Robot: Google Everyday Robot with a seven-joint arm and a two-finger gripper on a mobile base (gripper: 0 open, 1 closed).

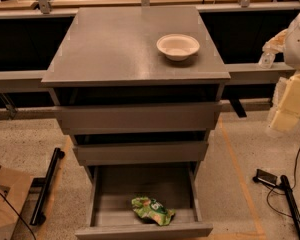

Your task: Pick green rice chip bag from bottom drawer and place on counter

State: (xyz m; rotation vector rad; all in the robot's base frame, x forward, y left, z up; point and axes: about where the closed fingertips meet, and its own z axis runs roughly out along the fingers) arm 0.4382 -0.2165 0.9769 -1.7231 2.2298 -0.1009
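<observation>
The green rice chip bag [152,210] lies in the open bottom drawer [102,199] — 6 o'clock. The gripper [271,50] sits at 3 o'clock — cannot tell its grip.

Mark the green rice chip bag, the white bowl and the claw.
green rice chip bag [152,210], camera view, middle of the crumpled foil.
white bowl [178,46], camera view, inner floor.
claw [285,115], camera view, lower pale block at the right edge, beside the cabinet.
</observation>
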